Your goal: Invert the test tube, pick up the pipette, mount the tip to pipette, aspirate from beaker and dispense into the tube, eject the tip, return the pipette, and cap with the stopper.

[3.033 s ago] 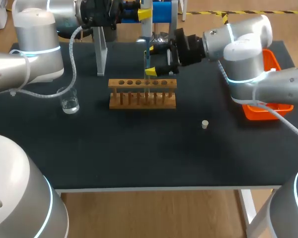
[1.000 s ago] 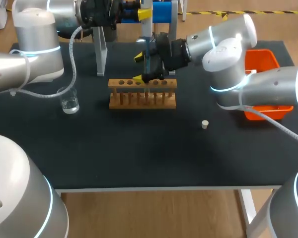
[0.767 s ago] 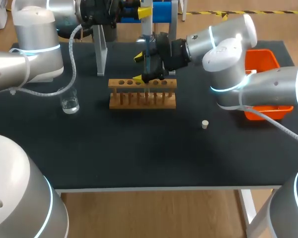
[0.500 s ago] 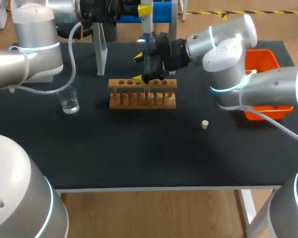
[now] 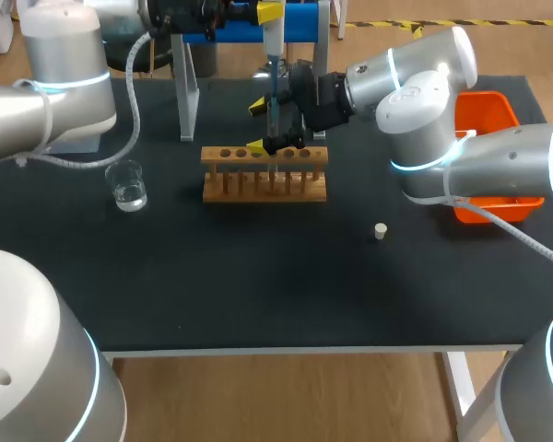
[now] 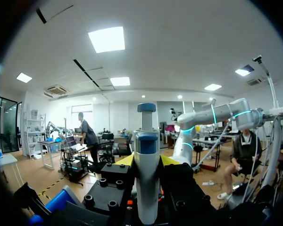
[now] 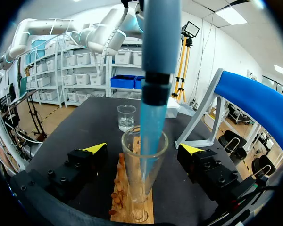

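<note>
Showing what the head view leaves unclear, the left wrist view has the left jaws clamped on the white pipette (image 6: 146, 188) between them. The clear test tube (image 7: 144, 174) stands upright in the wooden rack (image 7: 132, 209) between the spread right jaws, untouched, with the blue tip (image 7: 150, 127) dipped inside.

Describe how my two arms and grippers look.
The left arm and right arm are rounded silver-grey shells with glowing pale-blue rings at the joints. A ribbed white hose runs along the left one. The left gripper and right gripper are black, bolted blocks with yellow fingertips.
</note>
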Available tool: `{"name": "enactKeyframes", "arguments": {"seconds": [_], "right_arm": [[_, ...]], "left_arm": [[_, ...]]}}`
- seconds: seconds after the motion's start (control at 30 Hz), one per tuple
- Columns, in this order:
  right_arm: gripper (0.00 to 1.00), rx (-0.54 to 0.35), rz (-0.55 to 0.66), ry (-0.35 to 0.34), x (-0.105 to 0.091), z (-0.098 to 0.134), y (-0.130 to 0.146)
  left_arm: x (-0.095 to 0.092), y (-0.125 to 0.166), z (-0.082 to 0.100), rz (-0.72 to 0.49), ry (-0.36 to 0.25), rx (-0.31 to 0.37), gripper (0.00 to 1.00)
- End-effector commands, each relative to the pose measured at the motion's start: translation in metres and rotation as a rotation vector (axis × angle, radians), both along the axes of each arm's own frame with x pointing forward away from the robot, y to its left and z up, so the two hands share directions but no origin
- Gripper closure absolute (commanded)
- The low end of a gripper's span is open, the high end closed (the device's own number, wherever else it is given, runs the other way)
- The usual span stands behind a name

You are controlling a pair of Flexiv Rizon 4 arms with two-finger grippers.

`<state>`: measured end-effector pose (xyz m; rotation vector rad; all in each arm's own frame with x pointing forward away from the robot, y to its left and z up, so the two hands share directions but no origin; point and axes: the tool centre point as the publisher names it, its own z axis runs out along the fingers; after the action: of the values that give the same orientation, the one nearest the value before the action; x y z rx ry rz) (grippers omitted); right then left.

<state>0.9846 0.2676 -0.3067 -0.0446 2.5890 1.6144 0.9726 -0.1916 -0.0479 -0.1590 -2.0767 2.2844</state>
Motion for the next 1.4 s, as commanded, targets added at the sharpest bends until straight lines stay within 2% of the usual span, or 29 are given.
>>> {"name": "enactKeyframes", "arguments": {"seconds": [0.03,0.57,1.03,1.2,1.4], "right_arm": [[0.00,0.000,-0.001,0.000,-0.001,0.000,-0.001],[0.00,0.000,-0.001,0.000,-0.001,0.000,-0.001],[0.00,0.000,-0.001,0.000,-0.001,0.000,-0.001],[0.00,0.000,-0.001,0.000,-0.001,0.000,-0.001],[0.00,0.000,-0.001,0.000,-0.001,0.000,-0.001]], "left_arm": [[0.000,-0.002,0.007,0.000,0.001,0.015,1.00],[-0.003,-0.008,0.026,-0.005,-0.003,0.053,1.00],[-0.008,-0.011,0.047,0.006,-0.035,0.076,1.00],[-0.015,0.005,0.055,0.050,-0.057,0.096,1.00],[-0.038,0.056,0.055,0.168,-0.065,0.140,1.00]]}}
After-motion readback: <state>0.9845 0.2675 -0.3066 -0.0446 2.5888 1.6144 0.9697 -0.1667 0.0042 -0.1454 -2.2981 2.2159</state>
